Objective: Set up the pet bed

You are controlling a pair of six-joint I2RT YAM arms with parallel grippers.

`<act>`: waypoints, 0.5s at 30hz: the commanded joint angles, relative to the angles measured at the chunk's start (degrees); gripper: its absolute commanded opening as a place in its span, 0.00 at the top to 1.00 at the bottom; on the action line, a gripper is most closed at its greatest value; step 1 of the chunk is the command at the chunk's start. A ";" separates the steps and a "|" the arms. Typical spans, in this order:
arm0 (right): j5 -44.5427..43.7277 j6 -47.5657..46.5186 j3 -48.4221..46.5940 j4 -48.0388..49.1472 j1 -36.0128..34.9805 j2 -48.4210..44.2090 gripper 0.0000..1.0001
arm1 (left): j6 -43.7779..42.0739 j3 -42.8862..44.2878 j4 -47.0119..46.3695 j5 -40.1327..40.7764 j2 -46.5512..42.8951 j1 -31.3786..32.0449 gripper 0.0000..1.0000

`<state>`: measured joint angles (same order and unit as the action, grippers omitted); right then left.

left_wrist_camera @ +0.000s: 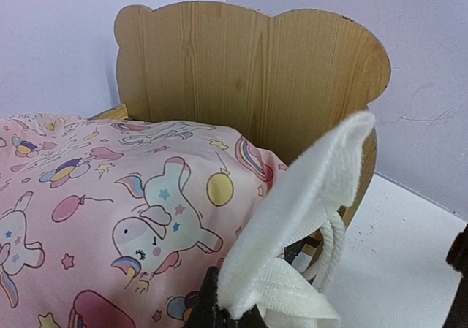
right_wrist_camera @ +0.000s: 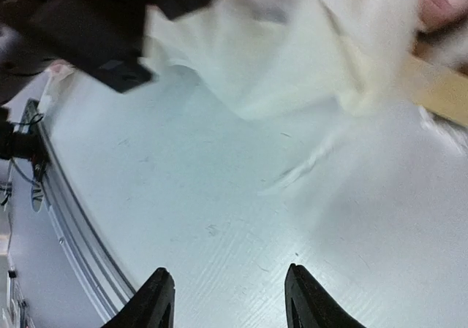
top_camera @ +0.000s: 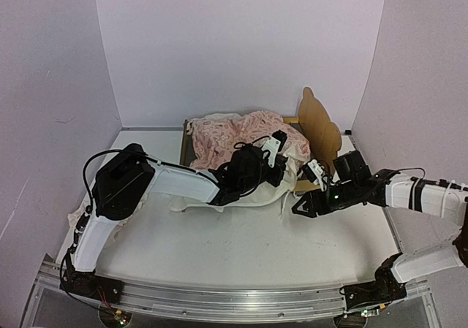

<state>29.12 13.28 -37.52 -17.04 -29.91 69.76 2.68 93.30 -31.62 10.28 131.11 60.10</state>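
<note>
Top view: pet bed [top_camera: 319,127] slightly right of centre on table [top_camera: 241,248], frame mostly hidden under pink blanket [top_camera: 234,134]. Left gripper [top_camera: 276,151] at blanket's near right edge. Right gripper [top_camera: 301,208] low, just near of bed corner.

Left wrist: headboard [left_wrist_camera: 248,72] upright, light plywood, ear-shaped top. Likely light, stiff, thin-edged; rail looks like safest hold. Left pincer clamped on white ruffle [left_wrist_camera: 307,196], soft and limp.

Right wrist: right pincer wide apart, empty, over bare table. Blurred wood rail [right_wrist_camera: 439,87] far right.
</note>
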 commanded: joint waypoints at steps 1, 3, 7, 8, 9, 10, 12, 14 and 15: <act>-27.54 0.71 -0.95 -0.86 0.29 -3.80 0.35 | -2.15 1.24 -3.28 2.35 -2.01 -0.68 1.00; -32.96 -0.44 1.41 3.91 0.29 -4.35 0.21 | -2.16 0.93 -3.27 3.05 -2.08 -0.92 1.00; -32.15 -6.42 3.61 10.62 0.29 1.51 0.16 | -1.88 0.73 -3.19 3.54 -2.35 -1.62 1.00; -32.29 -8.74 3.76 12.21 0.25 3.50 0.16 | -1.89 0.72 -3.23 3.67 -2.35 -1.77 1.00; -33.18 -10.19 3.95 13.96 0.29 5.12 0.17 | -1.89 0.74 -3.22 3.47 -2.35 -1.88 1.00; -33.15 -11.29 4.10 15.93 0.29 6.60 0.17 | -1.89 0.78 -3.21 3.17 -2.31 -1.99 1.00; -29.94 -15.71 2.27 17.91 0.29 9.27 0.21 | -2.06 0.89 -3.28 2.92 -2.28 -1.99 1.00; -27.08 -18.34 0.34 17.53 0.29 11.16 0.25 | -2.04 0.86 -3.25 2.94 -2.32 -2.08 1.00; -27.79 -18.48 -0.19 17.10 0.36 10.92 0.26 | -2.25 0.85 -3.25 3.22 -2.33 -2.09 1.00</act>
<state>0.19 2.11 -34.13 -5.28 -29.54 79.70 1.41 93.30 -31.64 12.25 131.11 58.41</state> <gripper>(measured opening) 0.767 0.019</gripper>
